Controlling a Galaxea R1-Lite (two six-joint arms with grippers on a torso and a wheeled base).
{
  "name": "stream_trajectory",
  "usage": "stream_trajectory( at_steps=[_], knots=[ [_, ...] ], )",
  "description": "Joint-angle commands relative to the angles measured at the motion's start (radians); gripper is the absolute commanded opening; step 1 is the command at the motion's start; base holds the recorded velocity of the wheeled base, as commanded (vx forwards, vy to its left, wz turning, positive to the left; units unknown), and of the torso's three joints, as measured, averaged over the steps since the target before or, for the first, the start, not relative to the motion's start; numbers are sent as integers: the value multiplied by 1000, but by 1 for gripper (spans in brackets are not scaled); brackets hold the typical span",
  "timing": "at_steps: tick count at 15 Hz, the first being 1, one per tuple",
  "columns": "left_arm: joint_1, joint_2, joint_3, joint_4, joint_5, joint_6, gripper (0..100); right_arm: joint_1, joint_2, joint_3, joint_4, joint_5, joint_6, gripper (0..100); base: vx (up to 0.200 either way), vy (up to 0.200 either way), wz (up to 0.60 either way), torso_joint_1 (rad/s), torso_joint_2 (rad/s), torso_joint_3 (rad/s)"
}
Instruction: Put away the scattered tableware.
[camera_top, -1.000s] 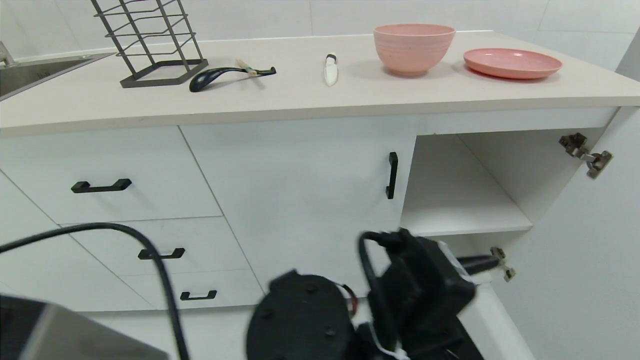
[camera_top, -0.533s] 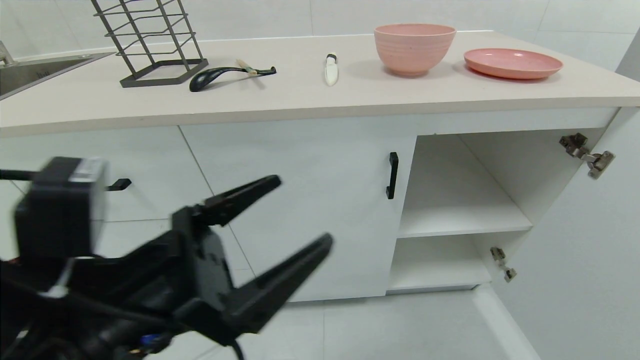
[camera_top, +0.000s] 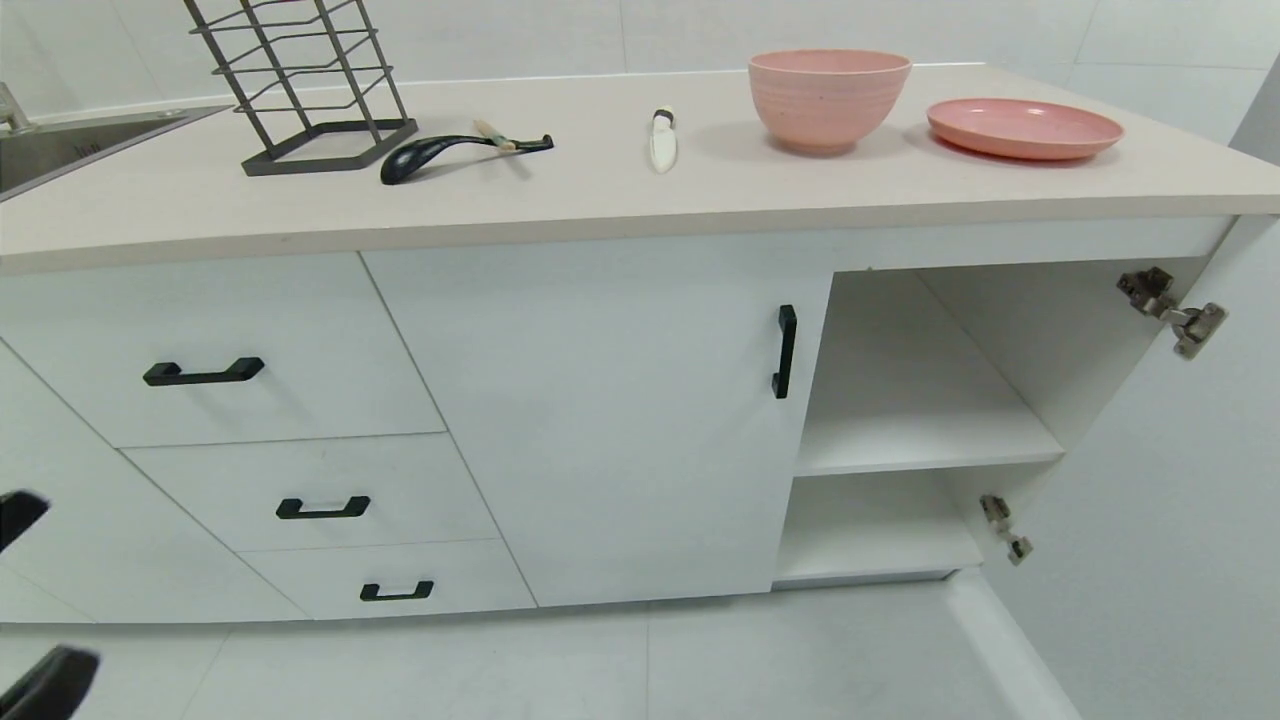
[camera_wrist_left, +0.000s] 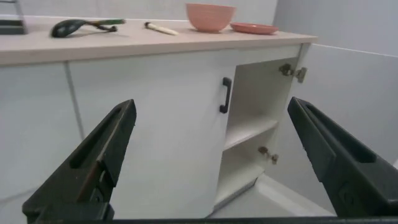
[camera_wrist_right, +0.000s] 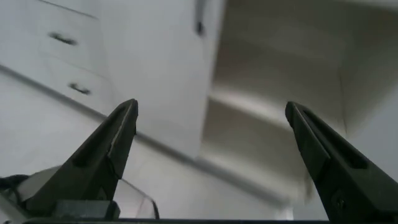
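The tableware lies spread on the light countertop (camera_top: 600, 200). The pink bowl (camera_top: 829, 97) stands upright toward the right end, and the pink plate (camera_top: 1024, 125) lies flat near it on its right, not touching it. To the left of the bowl, apart from it, lies a white utensil (camera_top: 662, 140) with a dark end that points to the wall. Further left, the black spoon (camera_top: 440, 155) lies on its side, and a thin wooden piece (camera_top: 492, 133) crosses its handle. The spoon's bowl is just beside the base of the dark wire rack (camera_top: 300, 90), and at the far left edge there is a corner of the metal sink (camera_top: 70, 150). Under the plate, the cabinet compartment is open: its door (camera_top: 1180, 500) is swung out to the right, and one white shelf (camera_top: 930, 440) divides the inside. Beside it is a closed door with a vertical black handle (camera_top: 785, 350), then three drawers (camera_top: 250, 400) with black handles. The left gripper (camera_top: 30, 600) is at the left edge, in front of the drawers, with its fingers wide apart and nothing between them. The right gripper (camera_wrist_right: 211, 106) is also spread wide and holds nothing; it is low over the floor (camera_wrist_right: 37, 130) and faces the open compartment.
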Motion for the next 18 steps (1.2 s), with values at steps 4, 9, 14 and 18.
stream_trajectory(
  at_steps=[4, 9, 14, 18],
  knots=[
    [159, -492, 85, 483, 22, -15, 100, -95, -68, 0, 195, -165, 53, 100, 0, 0, 0, 0, 0, 0],
    [267, -510, 85, 819, 84, 160, 100, -127, -105, 0, 194, -194, 65, 100, 0, 0, 0, 0, 0, 0],
    [317, -588, 85, 854, 245, 246, 100, -123, -126, 0, 234, -349, 134, 100, 0, 0, 0, 0, 0, 0],
    [317, -588, 85, 866, 300, 203, 100, -123, -126, 0, 234, -340, 131, 100, 0, 0, 0, 0, 0, 0]
  ],
)
